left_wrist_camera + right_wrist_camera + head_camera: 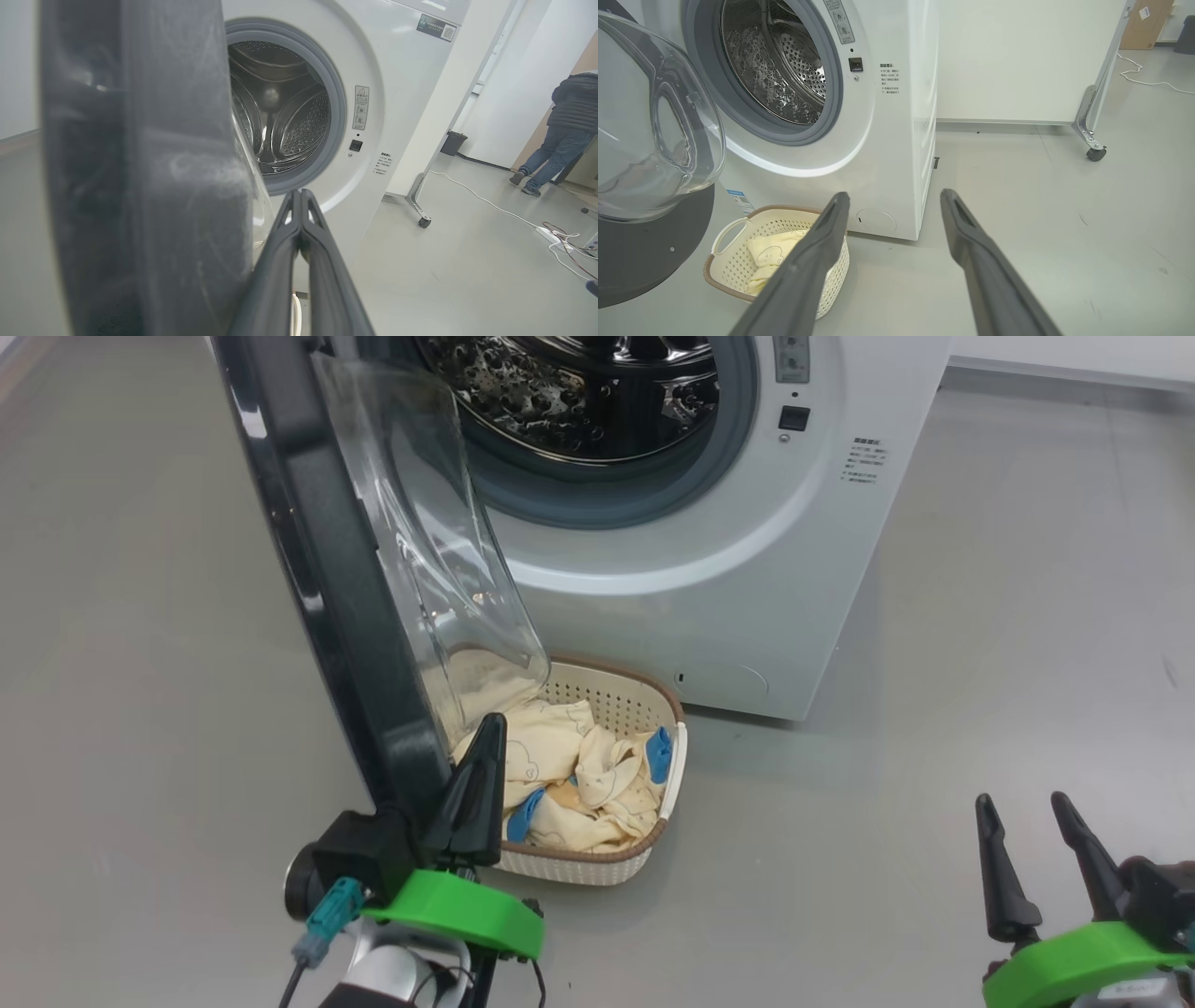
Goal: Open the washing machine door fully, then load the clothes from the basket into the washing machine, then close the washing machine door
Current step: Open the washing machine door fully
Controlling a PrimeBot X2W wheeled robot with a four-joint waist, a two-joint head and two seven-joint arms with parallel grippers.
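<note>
Standing roughly square to the washing machine [747,569], the washing machine door [308,569] hangs partly open, its clear glass bowl [439,569] over one end of the basket [579,868], which sits on the floor [934,756] against the machine's front with the clothes [579,775] heaped inside. The left pincer [489,733], fingers pressed together on nothing, lies just beside the inner face of the door's black ring near its lower edge; contact cannot be confirmed. The right pincer [1021,812], jaws wide apart and empty, hovers well off to the right above the floor. The door appears short of fully open: the sound course is a steady outward push on the ring with the closed fingers, following the hinge's arc, until the bowl clears the basket.
</note>
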